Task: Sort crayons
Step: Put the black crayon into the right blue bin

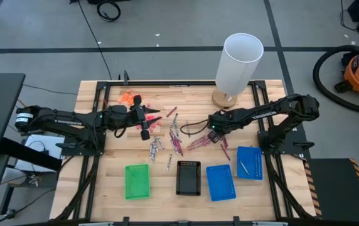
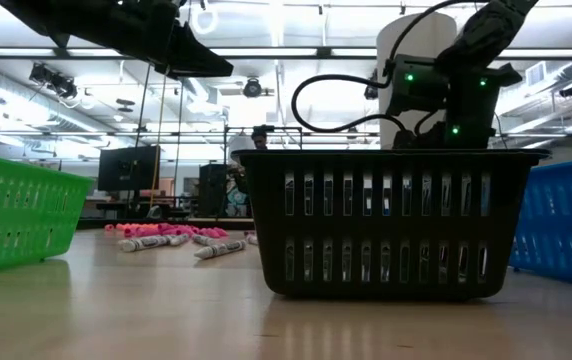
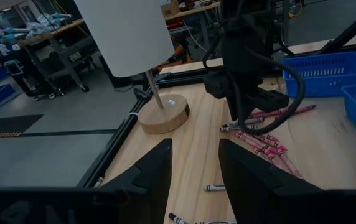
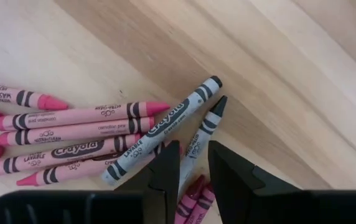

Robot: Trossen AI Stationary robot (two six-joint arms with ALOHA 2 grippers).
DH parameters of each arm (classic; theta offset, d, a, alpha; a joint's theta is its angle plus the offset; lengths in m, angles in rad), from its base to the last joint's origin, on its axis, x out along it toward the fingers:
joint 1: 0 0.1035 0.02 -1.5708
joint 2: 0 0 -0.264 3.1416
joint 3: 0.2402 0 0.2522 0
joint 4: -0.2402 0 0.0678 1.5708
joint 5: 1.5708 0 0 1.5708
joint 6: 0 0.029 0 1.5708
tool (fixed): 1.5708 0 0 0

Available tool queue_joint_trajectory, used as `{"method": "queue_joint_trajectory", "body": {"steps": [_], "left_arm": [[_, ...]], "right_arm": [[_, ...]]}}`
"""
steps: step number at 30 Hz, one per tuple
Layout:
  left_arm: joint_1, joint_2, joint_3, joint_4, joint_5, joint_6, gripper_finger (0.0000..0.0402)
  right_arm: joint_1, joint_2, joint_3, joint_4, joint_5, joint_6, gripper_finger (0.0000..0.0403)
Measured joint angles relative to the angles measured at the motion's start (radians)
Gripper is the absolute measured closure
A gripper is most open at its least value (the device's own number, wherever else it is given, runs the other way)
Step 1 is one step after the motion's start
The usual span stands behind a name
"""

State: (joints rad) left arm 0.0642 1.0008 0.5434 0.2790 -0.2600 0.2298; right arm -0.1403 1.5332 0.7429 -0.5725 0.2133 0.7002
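While four small trays line the near edge of the bench (image 1: 91, 188), green tray (image 1: 137, 181) at 7 o'clock, black tray (image 1: 188, 177) at 6, and two blue trays (image 1: 221, 182) toward 5, one grey crayon (image 1: 243, 167) lies in the outer blue one. Past them, the loose crayons (image 1: 178, 143) are scattered across the bench's middle, silvery-grey ones nearer 8 o'clock, pink ones toward 3. Over the pink cluster the right pincer (image 4: 187, 171) is low, its fingers (image 4: 165, 177) narrowly parted astride a grey crayon (image 4: 198, 144) lying flat on the wood; whether they touch it I cannot tell. Left of the heap, at 9 o'clock, the left pincer (image 3: 195, 168) hangs above the bench with its fingers apart and nothing between them. Farther back, at 1 o'clock, a white lamp (image 1: 237, 64) stands on a round wooden base, and a few orange bits (image 1: 127, 96) lie at 11.
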Motion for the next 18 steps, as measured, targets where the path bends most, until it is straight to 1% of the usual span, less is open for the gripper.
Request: {"method": "queue_joint_trajectory", "body": {"steps": [9, 12, 16, 18], "left_arm": [[0.0, 0.0, 0.0, 0.0, 0.0, 0.001, 0.0257], [0.0, 0.0, 0.0, 0.0, 0.0, 0.002, 0.0257], [0.0, 0.0, 0.0, -0.001, 0.0, 0.001, 0.0257], [0.0, 0.0, 0.0, -0.002, 0.0, 0.001, 0.0257]], "right_arm": [[-0.003, -0.079, -0.004, -0.027, -0.012, 0.012, 0.0312], [-0.003, -0.078, -0.004, -0.032, -0.017, 0.03, 0.0312], [-0.008, -0.046, -0.004, -0.042, 0.015, 0.048, 0.0312], [-0.014, -0.031, -0.004, -0.02, 0.017, 0.049, 0.0312]]}}
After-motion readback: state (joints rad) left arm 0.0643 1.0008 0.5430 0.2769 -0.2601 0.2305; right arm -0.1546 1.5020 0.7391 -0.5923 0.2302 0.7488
